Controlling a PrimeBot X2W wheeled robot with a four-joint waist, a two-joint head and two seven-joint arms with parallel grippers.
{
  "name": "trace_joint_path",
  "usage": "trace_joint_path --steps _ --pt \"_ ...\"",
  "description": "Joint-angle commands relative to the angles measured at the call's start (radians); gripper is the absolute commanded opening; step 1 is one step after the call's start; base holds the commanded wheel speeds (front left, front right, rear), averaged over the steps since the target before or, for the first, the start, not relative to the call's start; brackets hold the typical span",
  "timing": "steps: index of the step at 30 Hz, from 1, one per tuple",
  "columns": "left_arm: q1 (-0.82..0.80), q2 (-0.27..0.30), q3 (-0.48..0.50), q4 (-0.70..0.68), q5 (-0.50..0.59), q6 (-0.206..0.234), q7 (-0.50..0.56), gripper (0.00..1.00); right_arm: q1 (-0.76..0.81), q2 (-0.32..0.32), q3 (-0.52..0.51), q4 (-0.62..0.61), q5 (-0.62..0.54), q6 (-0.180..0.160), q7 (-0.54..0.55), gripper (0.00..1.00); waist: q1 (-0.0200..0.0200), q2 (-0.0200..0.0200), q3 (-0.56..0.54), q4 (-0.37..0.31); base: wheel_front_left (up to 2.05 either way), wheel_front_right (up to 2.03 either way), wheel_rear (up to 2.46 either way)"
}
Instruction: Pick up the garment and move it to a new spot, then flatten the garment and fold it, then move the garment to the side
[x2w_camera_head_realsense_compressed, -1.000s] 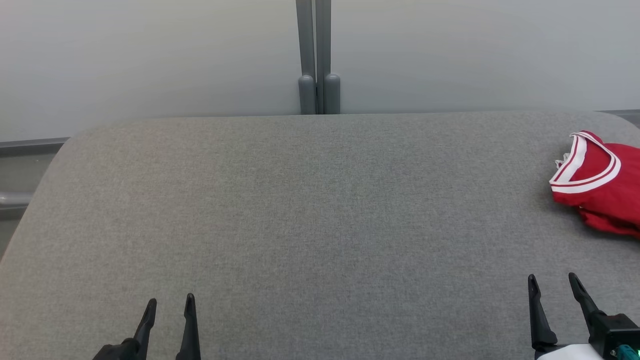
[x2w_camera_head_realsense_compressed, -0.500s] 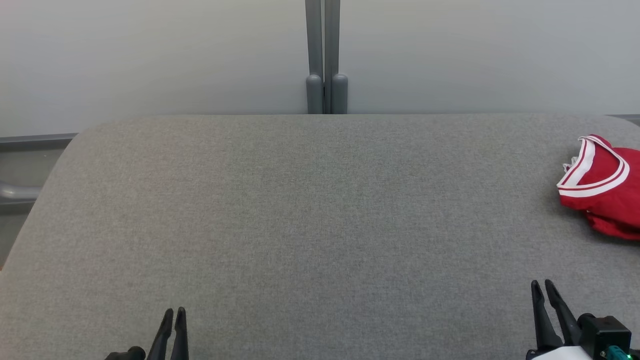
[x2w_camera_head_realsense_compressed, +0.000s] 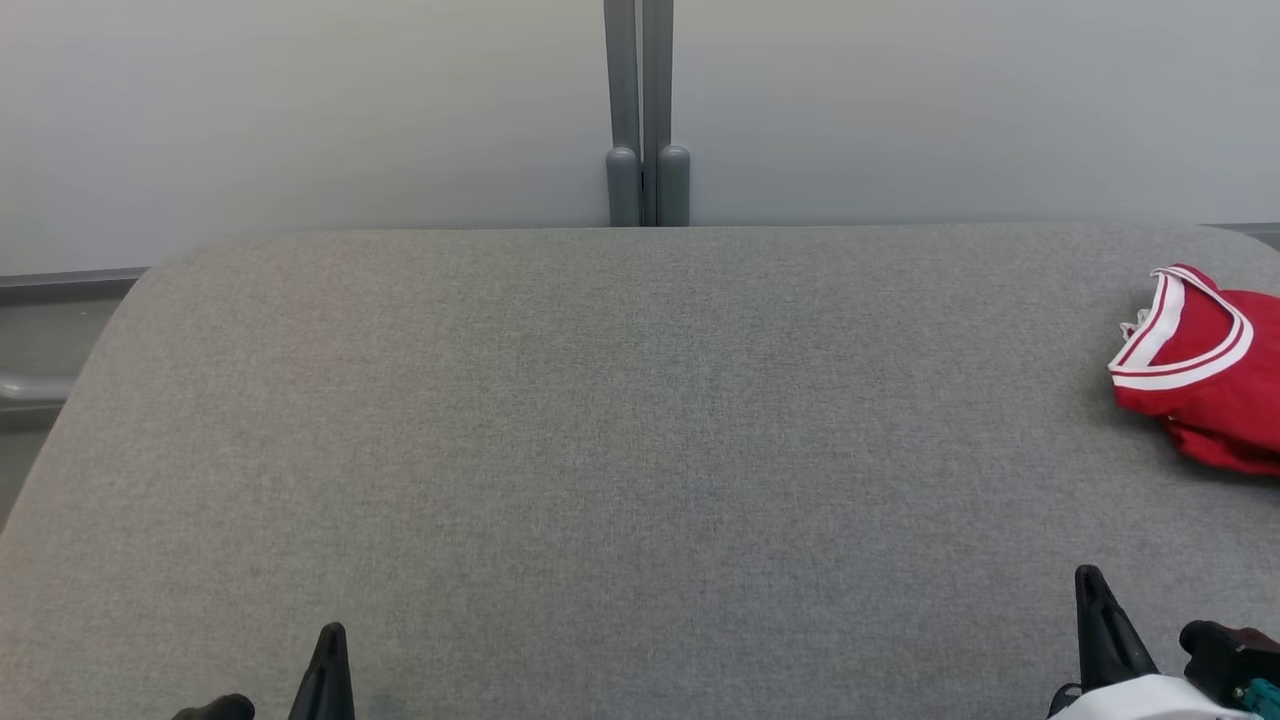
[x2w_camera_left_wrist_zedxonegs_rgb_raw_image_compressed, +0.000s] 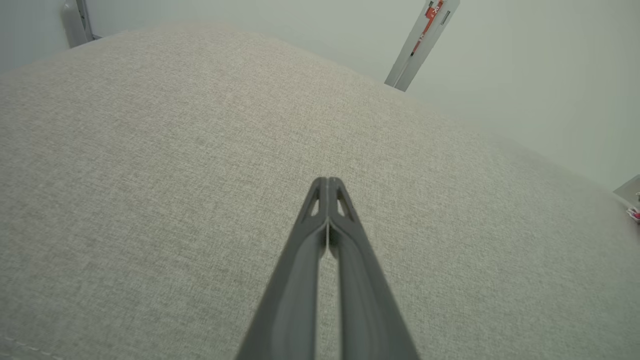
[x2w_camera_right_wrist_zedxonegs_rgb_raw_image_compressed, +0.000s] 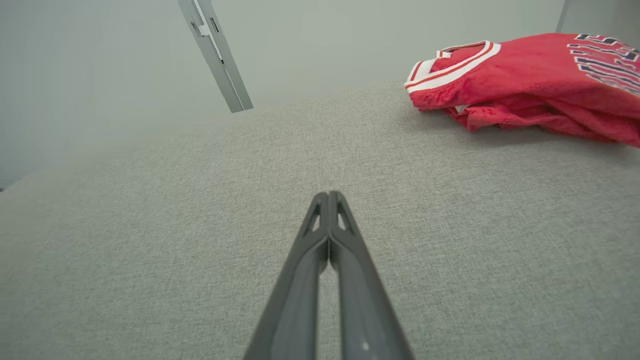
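We record red garment (x2w_camera_head_realsense_compressed: 1210, 395) bunched at the right side of the grey surface (x2w_camera_head_realsense_compressed: 640, 430), our left gripper (x2w_camera_head_realsense_compressed: 330, 632) pressed together, our right gripper (x2w_camera_head_realsense_compressed: 1088, 575) pressed together, apart from the garment.

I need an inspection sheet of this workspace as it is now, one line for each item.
surface: grey fabric table, flat.
job's things: red shirt with white-striped collar, bunched at the table's far right, untouched.
clutter: nothing seen.
pincers: left pincer shut, holding nothing; right pincer shut, holding nothing, short of the shirt.
cables: nothing seen.
surroundings: pale wall; grey post behind the table.
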Motion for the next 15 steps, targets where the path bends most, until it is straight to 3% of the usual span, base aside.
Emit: trace_joint_path --steps 1,15 --pt "-0.035 0.001 0.009 -0.017 -0.044 -0.004 0.008 0.00 -0.030 -0.006 0.002 -0.014 0.050 0.000 0.009 0.00 0.0000 0.0000 0.001 -0.001 0.00 0.00 0.00" --pt "-0.078 0.002 0.033 -0.026 -0.259 -0.008 0.068 0.00 -0.073 -0.008 0.008 -0.008 0.302 0.000 0.066 0.00 0.0000 0.0000 0.005 -0.011 0.00 0.00 0.00"
